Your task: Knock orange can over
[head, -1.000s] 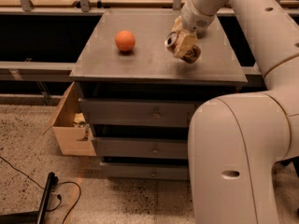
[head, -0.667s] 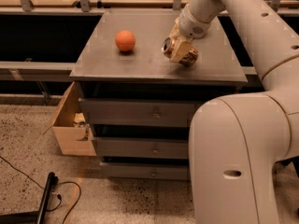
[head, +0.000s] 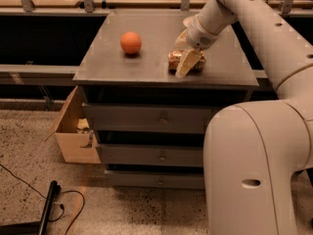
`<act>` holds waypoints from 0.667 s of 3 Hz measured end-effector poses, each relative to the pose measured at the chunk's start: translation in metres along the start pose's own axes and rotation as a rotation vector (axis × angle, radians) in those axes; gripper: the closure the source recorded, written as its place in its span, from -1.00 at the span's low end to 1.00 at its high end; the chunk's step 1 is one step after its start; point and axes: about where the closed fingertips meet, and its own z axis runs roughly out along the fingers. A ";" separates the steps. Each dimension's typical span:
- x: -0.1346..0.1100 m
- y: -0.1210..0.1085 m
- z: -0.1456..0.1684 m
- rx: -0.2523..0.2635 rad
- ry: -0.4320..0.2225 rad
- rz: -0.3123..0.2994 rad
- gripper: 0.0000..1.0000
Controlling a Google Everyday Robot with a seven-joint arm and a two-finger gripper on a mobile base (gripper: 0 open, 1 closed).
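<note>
The gripper (head: 187, 58) hangs over the near right part of the cabinet top (head: 112, 67), and the orange can (head: 172, 61) lies on its side right at its open fingers. The ball (head: 131, 42) sits on the same top, to the gripper's left and farther back. A box (head: 68, 141) stands on the floor, far below and left of the gripper, beside the 3 drawers (head: 161, 116).

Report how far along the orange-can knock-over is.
Done: the orange can lies on its side on the cabinet top, right of the orange ball. In hand: the gripper sits low against the can. Left: apparently only backing the gripper away.
</note>
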 end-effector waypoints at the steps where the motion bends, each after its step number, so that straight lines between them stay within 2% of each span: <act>1: 0.002 0.002 0.003 -0.003 -0.026 0.032 -1.00; 2: 0.003 0.002 0.004 0.000 -0.044 0.053 -1.00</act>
